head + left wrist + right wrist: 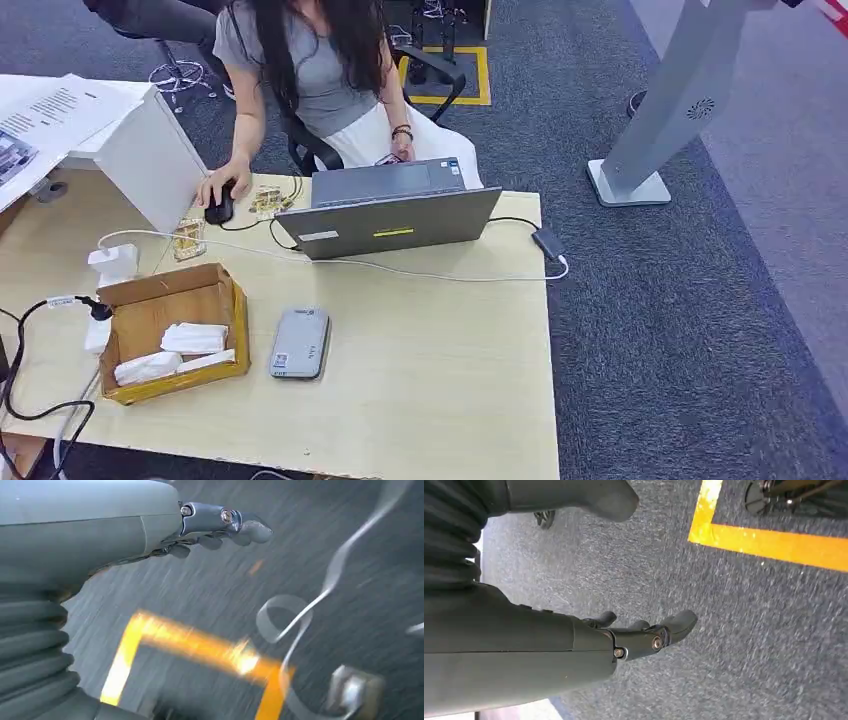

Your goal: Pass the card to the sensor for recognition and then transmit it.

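While the cards [192, 338] lie as white pieces in the open cardboard box [226, 296] at the desk's [440, 380] left side, the grey sensor [300, 343] rests flat just beside the box. Both arms hang over the carpet: the left robot hand [220, 527] and the right robot hand [644, 632] hold nothing, fingers loosely apart. The cards overlap, so a reach could lift two at once or nudge the box into the sensor. The white cable [420, 272] and the person's laptop [390, 210] lie behind, near enough that a raised arm could snag or knock them
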`<state>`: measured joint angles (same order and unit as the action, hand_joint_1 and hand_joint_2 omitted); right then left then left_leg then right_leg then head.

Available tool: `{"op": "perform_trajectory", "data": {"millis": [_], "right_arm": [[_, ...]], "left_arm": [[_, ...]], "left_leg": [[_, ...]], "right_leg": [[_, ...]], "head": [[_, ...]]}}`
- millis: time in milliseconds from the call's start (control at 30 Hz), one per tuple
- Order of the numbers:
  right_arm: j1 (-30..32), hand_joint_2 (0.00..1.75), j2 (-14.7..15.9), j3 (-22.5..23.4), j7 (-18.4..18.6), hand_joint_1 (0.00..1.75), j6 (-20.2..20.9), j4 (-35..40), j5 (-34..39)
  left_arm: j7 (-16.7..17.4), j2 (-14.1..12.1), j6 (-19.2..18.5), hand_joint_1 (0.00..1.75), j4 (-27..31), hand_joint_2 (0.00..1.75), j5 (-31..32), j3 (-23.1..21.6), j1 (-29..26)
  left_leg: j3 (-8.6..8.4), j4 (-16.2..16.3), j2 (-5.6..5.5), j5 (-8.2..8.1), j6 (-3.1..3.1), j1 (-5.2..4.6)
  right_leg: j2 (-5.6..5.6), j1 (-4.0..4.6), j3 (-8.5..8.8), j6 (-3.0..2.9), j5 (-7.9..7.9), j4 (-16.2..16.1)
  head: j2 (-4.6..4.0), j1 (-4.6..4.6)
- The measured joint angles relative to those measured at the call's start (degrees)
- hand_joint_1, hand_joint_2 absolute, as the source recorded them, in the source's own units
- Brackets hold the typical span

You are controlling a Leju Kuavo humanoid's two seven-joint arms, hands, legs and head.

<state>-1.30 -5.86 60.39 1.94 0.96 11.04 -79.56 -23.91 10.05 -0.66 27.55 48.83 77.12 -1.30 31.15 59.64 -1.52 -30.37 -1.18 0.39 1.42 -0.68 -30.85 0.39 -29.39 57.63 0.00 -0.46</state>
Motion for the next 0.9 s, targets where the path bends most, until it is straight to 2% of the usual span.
{"op": "perform_trajectory", "data": {"millis": [67,200,567,600,633,900], "right_arm": [[0.04,1.75,0.24,-0.29,-0.33,0.00,0.55,0.04,0.22],[0.51,1.75,0.74,-2.98,-0.46,0.00,0.61,0.37,4.01],[2.16,1.75,1.95,-13.03,-0.59,0.00,0.41,2.12,18.46],[2.32,1.75,2.03,-13.94,-0.61,0.00,0.41,2.29,19.69],[2.47,0.00,2.10,-14.84,-0.63,0.00,0.41,2.51,20.92],[3.70,0.00,2.67,-22.46,-0.79,0.00,0.24,3.98,31.23]], "left_arm": [[2.07,-0.28,0.04,0.00,-3.23,1.75,0.09,1.05,0.75],[3.89,-0.92,0.13,0.00,-6.84,1.75,-2.01,0.28,1.43],[7.80,-3.10,0.18,0.00,-8.97,1.75,-10.97,-11.18,0.90],[8.12,-3.17,0.18,0.00,-8.97,0.00,-11.73,-12.32,0.76],[8.39,-3.37,0.18,0.00,-8.97,0.00,-12.48,-13.56,0.58],[11.14,-4.59,0.26,0.00,-8.97,0.00,-18.88,-23.82,-0.61]], "left_leg": [[0.00,0.01,0.00,0.00,0.00,0.00],[0.00,0.02,0.02,-0.01,-0.01,0.00],[0.01,0.01,0.02,0.00,-0.01,0.02],[0.01,0.01,0.02,0.00,-0.01,0.02],[0.01,0.01,0.02,0.00,-0.01,0.02],[0.02,0.01,0.02,0.00,-0.01,0.02]], "right_leg": [[0.00,0.00,-0.01,0.00,0.00,0.00],[0.02,0.00,-0.03,0.00,0.00,0.00],[0.02,0.01,-0.03,0.00,0.00,0.00],[0.02,0.01,-0.03,0.00,0.00,0.00],[0.02,0.01,-0.03,0.00,0.00,0.00],[0.02,0.01,-0.04,0.00,0.00,0.00]], "head": [[0.00,0.02],[0.00,0.02],[0.00,0.00],[0.00,0.00],[0.00,0.00],[0.00,0.00]]}}
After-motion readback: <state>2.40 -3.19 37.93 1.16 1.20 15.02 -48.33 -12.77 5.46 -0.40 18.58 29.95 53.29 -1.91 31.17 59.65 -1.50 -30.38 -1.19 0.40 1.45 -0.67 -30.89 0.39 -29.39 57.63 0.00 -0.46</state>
